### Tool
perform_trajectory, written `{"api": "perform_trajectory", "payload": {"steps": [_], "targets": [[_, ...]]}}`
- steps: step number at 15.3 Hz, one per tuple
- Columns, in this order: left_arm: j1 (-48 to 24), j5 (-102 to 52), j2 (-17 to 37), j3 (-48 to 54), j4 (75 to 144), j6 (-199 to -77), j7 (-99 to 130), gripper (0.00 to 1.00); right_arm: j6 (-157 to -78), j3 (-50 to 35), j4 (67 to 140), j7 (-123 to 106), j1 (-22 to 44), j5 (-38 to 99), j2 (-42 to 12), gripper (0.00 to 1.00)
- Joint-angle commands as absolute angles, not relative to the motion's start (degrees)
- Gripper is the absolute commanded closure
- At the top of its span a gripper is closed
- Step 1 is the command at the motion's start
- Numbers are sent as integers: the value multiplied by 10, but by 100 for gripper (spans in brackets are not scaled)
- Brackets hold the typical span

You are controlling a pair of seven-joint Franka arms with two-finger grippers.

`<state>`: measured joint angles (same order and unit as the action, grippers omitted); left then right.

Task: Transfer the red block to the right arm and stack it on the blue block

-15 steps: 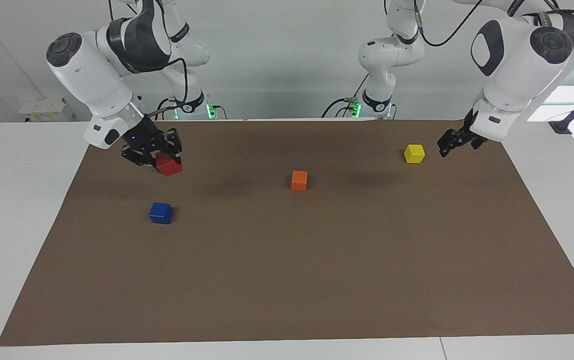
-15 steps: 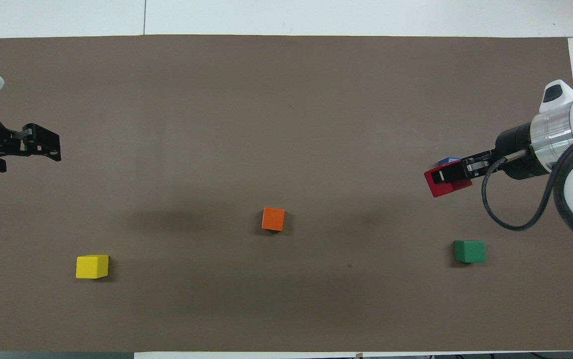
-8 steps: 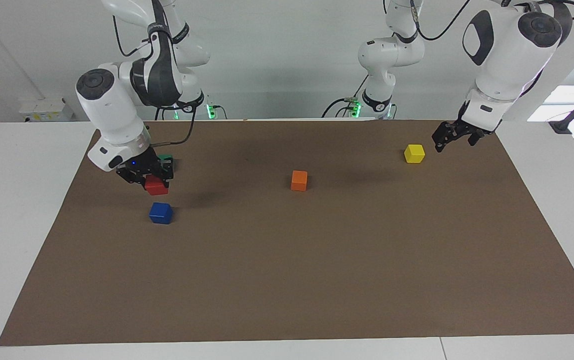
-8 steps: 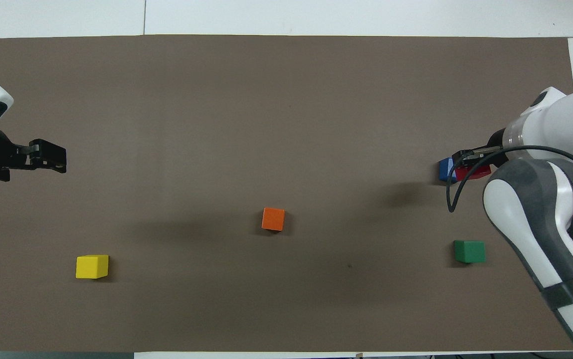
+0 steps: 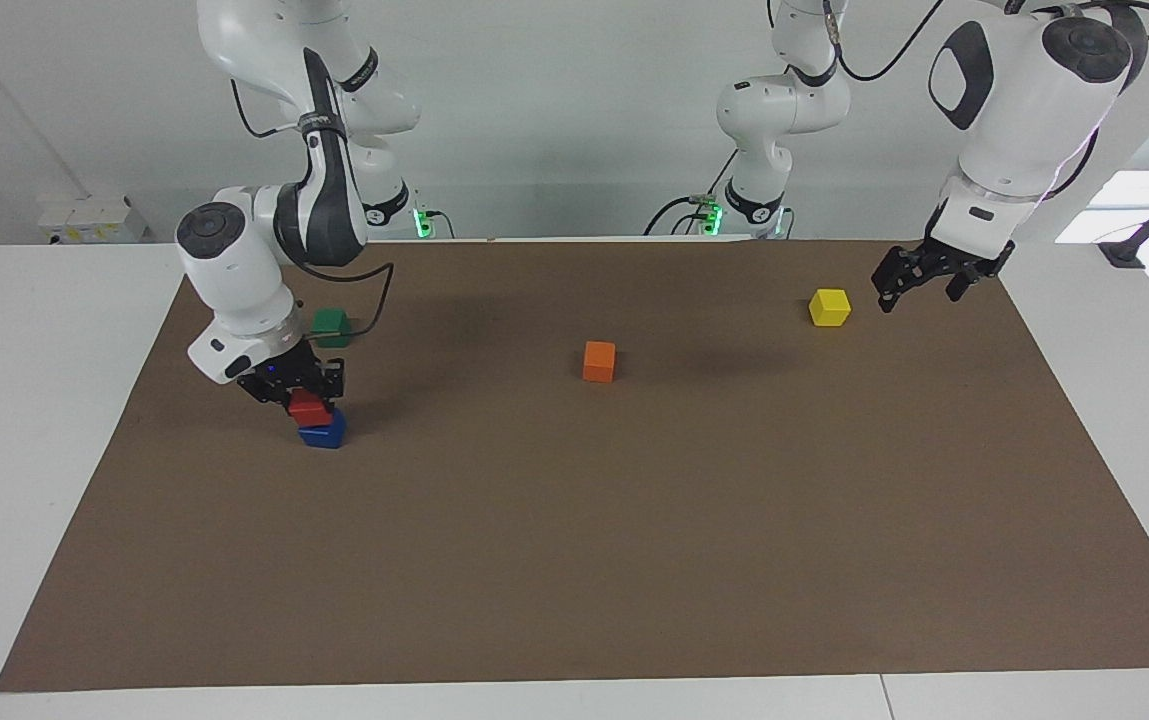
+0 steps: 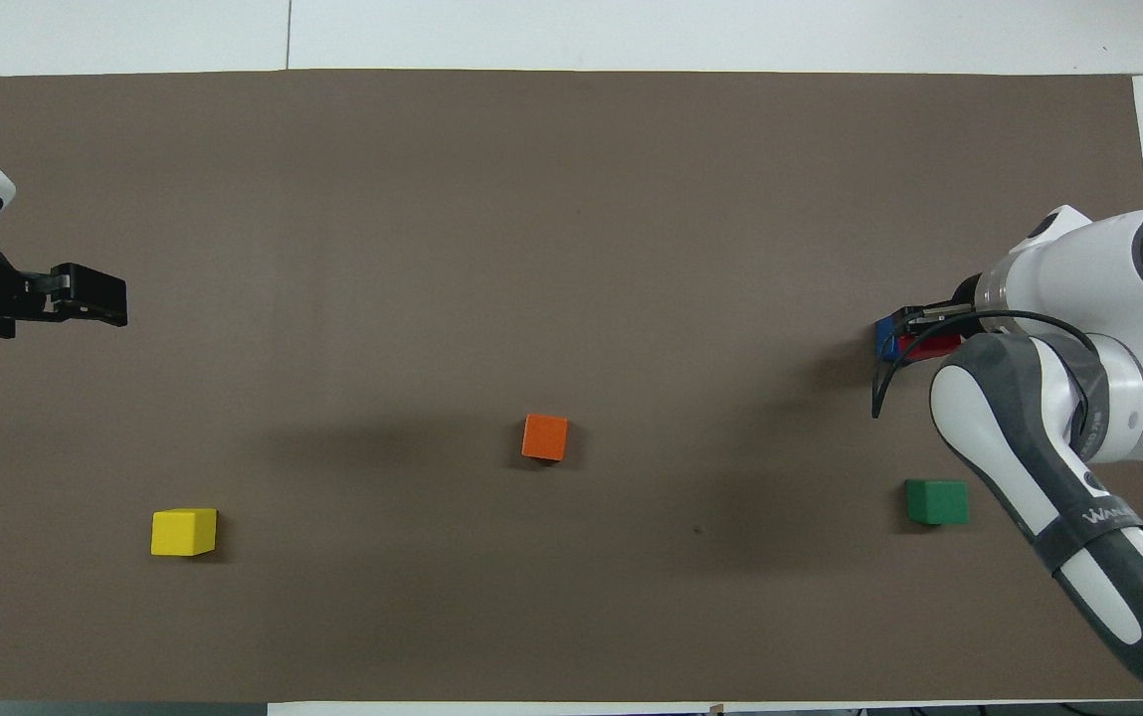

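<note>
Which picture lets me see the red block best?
The facing view. There the red block shows in part, held in the right gripper, right on top of the blue block. In the overhead view, the right arm covers most of it; only a red sliver shows beside the blue.

White arms [image 5: 234, 270], grey joint caps, black cables.
</note>
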<state>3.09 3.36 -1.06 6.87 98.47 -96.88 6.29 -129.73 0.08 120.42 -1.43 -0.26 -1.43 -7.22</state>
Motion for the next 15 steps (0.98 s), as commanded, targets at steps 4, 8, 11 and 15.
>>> {"api": "perform_trajectory", "payload": {"steps": [4,8,11,15], "targets": [[11,3,6,39,961,-965,46,0,-1310,-6,1220,39,-7,-28,-71,100],[0,3,7,39,950,-953,45,0,-1371,-6,1252,40,-11,-28,-69,100],[-1,4,4,40,953,-952,46,0,-1371,-6,1255,47,-11,-27,-69,100],[-1,4,4,39,954,-955,46,0,-1347,-6,1250,55,-13,-25,-67,0]]}}
